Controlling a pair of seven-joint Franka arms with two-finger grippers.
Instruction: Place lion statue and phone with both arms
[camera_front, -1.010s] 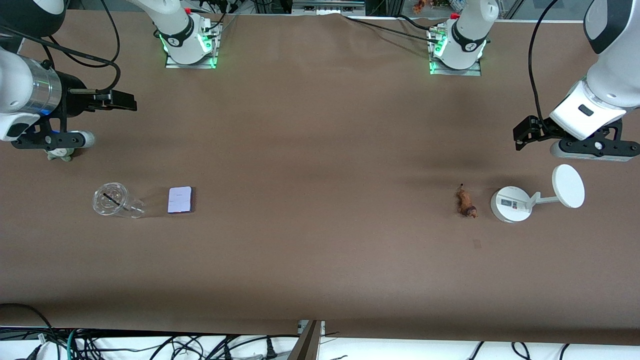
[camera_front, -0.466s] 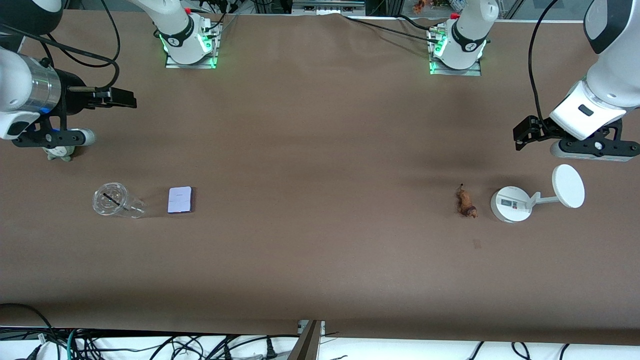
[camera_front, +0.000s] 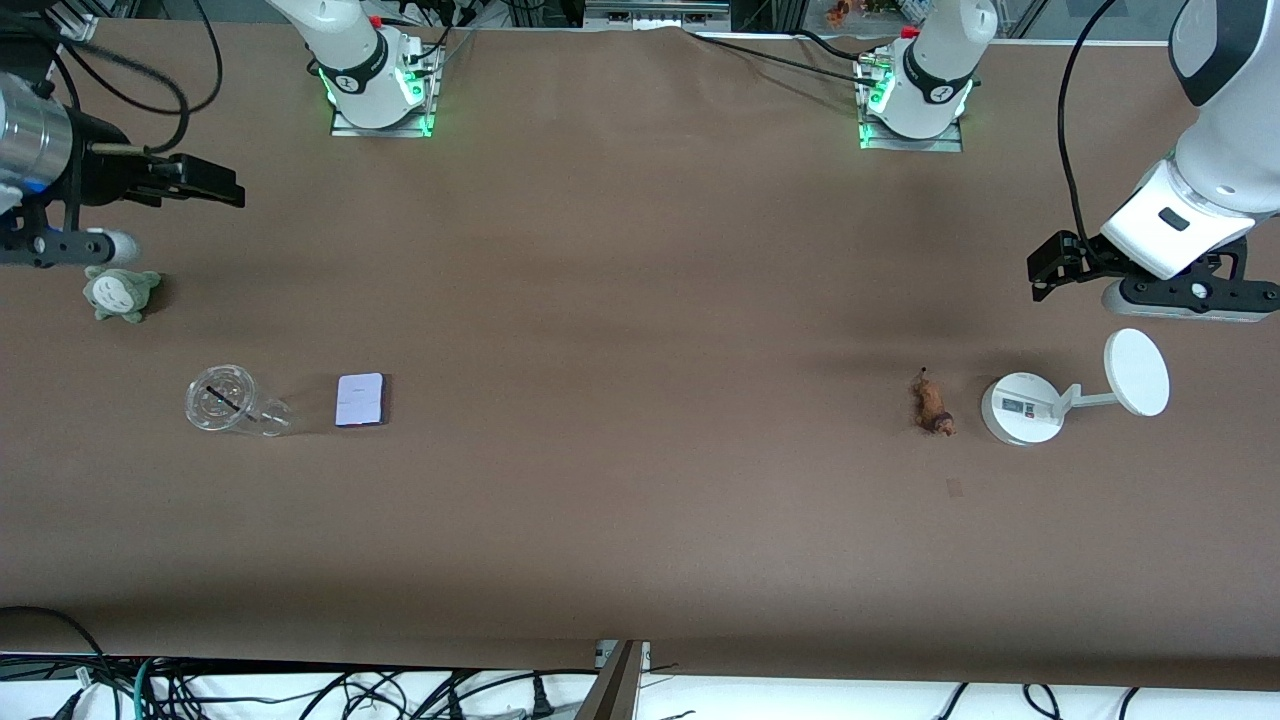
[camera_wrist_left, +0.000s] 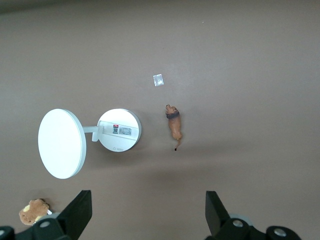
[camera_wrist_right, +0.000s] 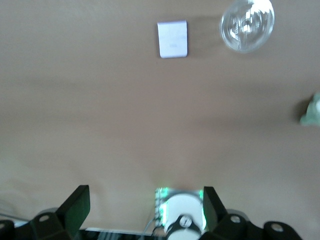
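So the lion statue (camera_front: 932, 406) and the phone (camera_front: 360, 399) both lie flat on the table, well apart, and neither one is anywhere near a set of jaws. The lion is at the left arm's end, just beside the white stand (camera_front: 1022, 408). The phone is at the right arm's end, next to a clear cup (camera_front: 222, 400) standing upright.

Left gripper (camera_front: 1045, 268) hangs in the air over bare table, jaws spread wide, nothing in them. Right gripper (camera_front: 205, 183) is up over its end of the table, jaws wide apart and empty too, with a grey-green plush (camera_front: 120, 293) on the table near it.

Table (camera_front: 640, 520) is plain brown with cables along the near edge.

Lion is tiny, orange-brown with a darker mane end and thin tail. Phone is a pale lavender rectangle with rounded corners.
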